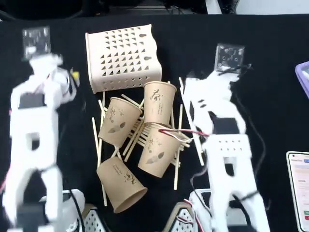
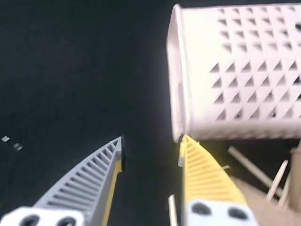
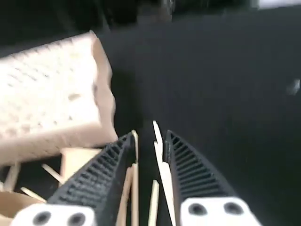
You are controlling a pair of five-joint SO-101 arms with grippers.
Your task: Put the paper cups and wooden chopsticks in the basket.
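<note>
The basket (image 1: 123, 58) lies on its side on the black worktop (image 1: 270, 58), toward the far edge and a little left of the middle. Four paper cups (image 1: 159, 102) lie tipped over in the middle of the worktop, from just beside the basket down toward the near edge, and the wooden chopsticks (image 1: 176, 176) are scattered under and around them. The left hand (image 2: 151, 143) is partly open – its yellow finger is close to a corner of the basket. The right hand (image 3: 149, 136) is open only narrowly, and several chopsticks show in the gap; I cannot tell whether the fingers touch them.
</note>
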